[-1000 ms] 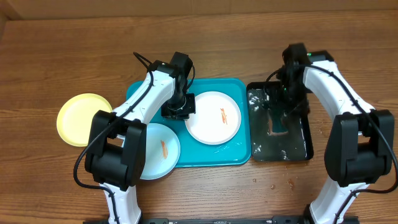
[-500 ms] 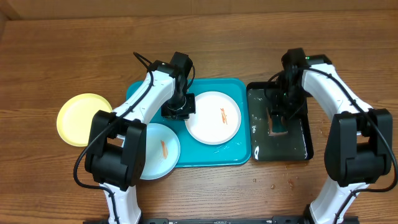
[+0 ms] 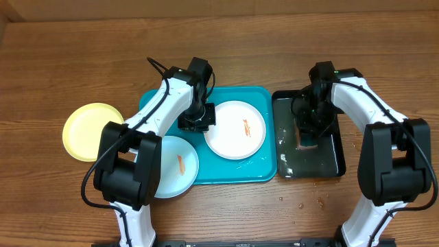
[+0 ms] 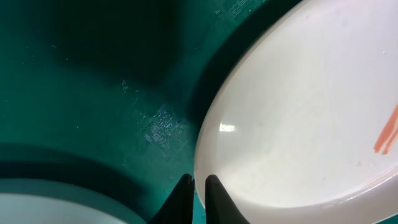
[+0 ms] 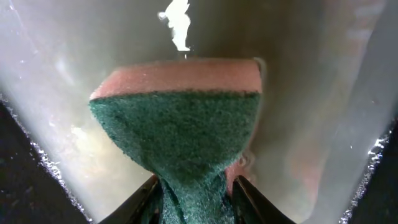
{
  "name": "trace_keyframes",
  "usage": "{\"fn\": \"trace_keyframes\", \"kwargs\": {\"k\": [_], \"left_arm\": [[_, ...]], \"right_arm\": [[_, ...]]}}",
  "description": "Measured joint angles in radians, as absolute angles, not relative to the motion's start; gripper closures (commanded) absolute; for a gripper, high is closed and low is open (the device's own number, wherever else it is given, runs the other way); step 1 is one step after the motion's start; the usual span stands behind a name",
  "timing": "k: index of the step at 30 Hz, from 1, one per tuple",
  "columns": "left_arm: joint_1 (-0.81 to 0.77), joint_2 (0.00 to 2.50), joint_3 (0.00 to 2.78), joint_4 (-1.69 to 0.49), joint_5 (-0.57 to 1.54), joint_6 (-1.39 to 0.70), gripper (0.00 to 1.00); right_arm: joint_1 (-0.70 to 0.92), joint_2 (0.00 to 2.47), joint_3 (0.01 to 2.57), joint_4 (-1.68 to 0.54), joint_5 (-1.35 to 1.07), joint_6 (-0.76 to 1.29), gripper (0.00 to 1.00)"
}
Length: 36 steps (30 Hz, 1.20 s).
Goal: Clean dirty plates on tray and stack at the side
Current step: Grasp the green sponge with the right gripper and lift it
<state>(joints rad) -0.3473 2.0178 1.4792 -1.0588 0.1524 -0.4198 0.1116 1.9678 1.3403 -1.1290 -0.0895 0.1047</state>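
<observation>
Plates (image 3: 235, 129) likely light, hard and slippy, so best pinched at the rim. Three counted: white plate (image 3: 230, 139) and pale blue plate (image 3: 177, 167) on the turquoise tray (image 3: 240, 173), yellow plate (image 3: 89, 130) beside it. Left gripper (image 4: 198, 199), jaws nearly together, just above the white plate's rim; right gripper (image 5: 194, 193) squeezing one sponge (image 5: 177, 130) in the black tray (image 3: 322, 163).

From overhead, the left gripper (image 3: 197, 122) covers the rim of the white plate (image 3: 236, 134) on the side toward the left edge of the tray (image 3: 240, 173), and its fingertips cannot be seen. The pale blue plate (image 3: 180, 165) hides the tray's near left corner, and the left arm (image 3: 154, 116) crosses that plate's outer edge. Just off the tray's right side, the right gripper (image 3: 309, 127) covers most of the sponge (image 3: 306, 143). The wrist views cut off the white plate, the sponge's pinched end and both pairs of fingers.
</observation>
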Motion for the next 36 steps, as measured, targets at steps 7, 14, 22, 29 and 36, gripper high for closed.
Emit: {"fn": "trace_keyframes", "kwargs": {"k": [7,14,22,29,36], "left_arm": [[-0.347,2.018,1.479,-1.059,0.137,-0.420,0.87],[-0.347,2.018,1.479,-1.059,0.128,-0.420,0.78],[-0.347,2.018,1.479,-1.056,0.113,-0.420,0.80],[-0.352,2.018,1.444,-0.987,0.107,-0.420,0.83],[-0.359,2.018,1.435,-0.974,0.107,-0.421,0.87]], "right_arm": [[0.112,1.968,1.338,-1.127,-0.092,0.104,0.64],[0.112,1.968,1.338,-1.127,-0.101,0.104,0.56],[0.112,1.968,1.335,-1.127,-0.101,0.104,0.53],[0.112,1.968,1.335,-1.129,-0.101,0.102,0.65],[0.112,1.968,1.335,-1.128,-0.101,0.104,0.55]]}}
